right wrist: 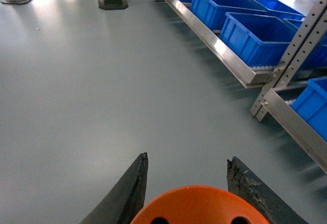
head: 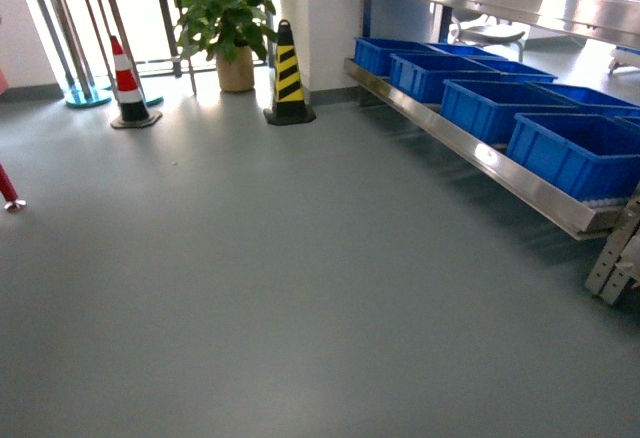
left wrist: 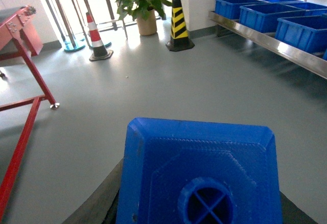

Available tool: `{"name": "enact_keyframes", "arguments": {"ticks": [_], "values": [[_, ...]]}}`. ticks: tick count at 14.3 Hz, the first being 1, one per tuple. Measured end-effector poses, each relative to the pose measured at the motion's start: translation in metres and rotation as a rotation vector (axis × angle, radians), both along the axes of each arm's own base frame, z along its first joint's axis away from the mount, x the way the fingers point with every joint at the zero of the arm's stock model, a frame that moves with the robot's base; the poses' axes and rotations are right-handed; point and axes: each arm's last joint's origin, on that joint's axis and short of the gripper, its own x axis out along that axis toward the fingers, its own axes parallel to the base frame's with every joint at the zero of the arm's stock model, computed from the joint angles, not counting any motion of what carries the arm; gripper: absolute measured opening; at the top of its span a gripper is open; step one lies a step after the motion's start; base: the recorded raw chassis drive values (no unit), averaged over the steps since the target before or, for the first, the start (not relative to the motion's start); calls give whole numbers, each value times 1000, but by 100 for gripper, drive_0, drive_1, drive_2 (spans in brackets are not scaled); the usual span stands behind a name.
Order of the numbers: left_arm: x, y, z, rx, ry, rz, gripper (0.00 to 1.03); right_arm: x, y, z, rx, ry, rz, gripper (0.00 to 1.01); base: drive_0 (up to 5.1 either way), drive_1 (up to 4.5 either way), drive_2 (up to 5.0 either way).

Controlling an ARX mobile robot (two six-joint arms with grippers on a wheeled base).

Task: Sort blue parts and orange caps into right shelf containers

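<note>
Grey floor (head: 250,278) fills the room; the shelf (head: 500,163) runs toward two o'clock, its right shelf containers (head: 580,153) open-topped for drop-off. The left gripper (left wrist: 199,219) clasps a blue part (left wrist: 199,173), carried for sorting. The right gripper (right wrist: 186,183) pinches an orange cap (right wrist: 196,206) at six o'clock.

No lettering, label, brand or number can be read in any of the three views. The only sign-like markings are warning stripes: slanted yellow and black bands on the dark rubber traffic cone (head: 289,75) standing on the grey floor by the wall, and red and white bands on the second traffic cone (head: 126,83) near the potted plant. The orange round cap (right wrist: 194,206) shows only its flat top with holes, no print.
</note>
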Motion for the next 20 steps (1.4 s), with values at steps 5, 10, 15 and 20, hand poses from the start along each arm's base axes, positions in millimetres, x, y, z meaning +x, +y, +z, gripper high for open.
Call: {"name": "enact_keyframes", "arguments": {"ticks": [5,10,15,20], "values": [[0,0,0,0,0,0,45,0,0,0,0,0,0,41,-170,-170,-170],[0,0,0,0,0,0,45,0,0,0,0,0,0,41,-170,-170,-170],[0,0,0,0,0,0,45,0,0,0,0,0,0,41,-151,-151,-151],[0,0,0,0,1,-1,45,0,0,0,0,0,0,41,-146,-146,-146]]}}
